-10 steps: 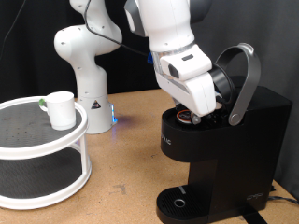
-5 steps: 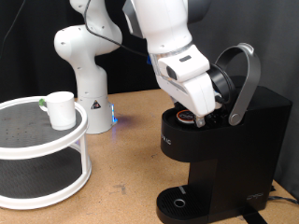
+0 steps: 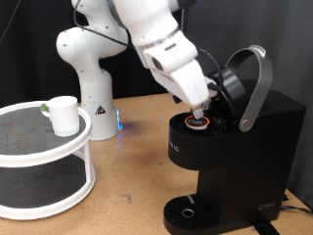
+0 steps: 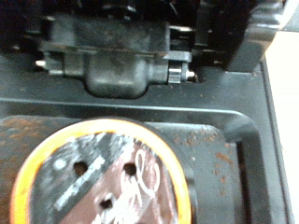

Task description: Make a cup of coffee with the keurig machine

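The black keurig machine [image 3: 249, 147] stands at the exterior view's right with its silver-grey lid handle [image 3: 256, 83] raised. A coffee pod [image 3: 199, 121] with an orange rim sits in the open chamber. It fills the wrist view's lower left, with the machine's lid mechanism [image 4: 117, 56] beyond it. My gripper [image 3: 204, 106] hovers just above the pod, tilted, open and empty; no finger shows in the wrist view. The white cup [image 3: 64, 115] stands upright on a white round stand [image 3: 39, 149] at the exterior view's left, far from the gripper.
The round drip tray [image 3: 186, 212] at the machine's base holds nothing. A white robot base [image 3: 86, 69] with a blue light stands behind the stand. Bare brown tabletop [image 3: 132, 166] lies between the stand and the machine.
The arm has moved slightly up and towards the exterior view's left, still over the chamber. The pod, partly hidden under the hand before, now shows more fully in the chamber. The cup and the lid have not moved.
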Action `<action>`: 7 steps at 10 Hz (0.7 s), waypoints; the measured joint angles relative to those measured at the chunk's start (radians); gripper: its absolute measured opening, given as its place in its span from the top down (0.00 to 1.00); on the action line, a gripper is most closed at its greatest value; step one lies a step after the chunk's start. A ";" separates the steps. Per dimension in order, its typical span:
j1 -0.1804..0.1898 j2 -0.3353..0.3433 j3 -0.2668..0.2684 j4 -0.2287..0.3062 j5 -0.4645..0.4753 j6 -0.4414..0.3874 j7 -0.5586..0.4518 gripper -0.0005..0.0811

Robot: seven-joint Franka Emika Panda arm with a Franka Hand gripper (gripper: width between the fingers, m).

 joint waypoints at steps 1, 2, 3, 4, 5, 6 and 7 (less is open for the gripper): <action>-0.008 -0.023 -0.011 -0.001 0.002 -0.025 0.000 0.01; -0.015 -0.045 -0.018 -0.005 0.002 -0.054 0.000 0.01; -0.014 -0.043 -0.017 -0.006 0.000 -0.052 0.000 0.01; -0.015 -0.044 -0.017 -0.007 -0.001 -0.052 -0.006 0.01; -0.015 -0.053 -0.020 -0.008 0.014 -0.047 -0.029 0.01; -0.016 -0.074 -0.027 -0.008 0.039 -0.037 -0.040 0.01; -0.019 -0.101 -0.035 -0.007 0.053 -0.037 -0.040 0.01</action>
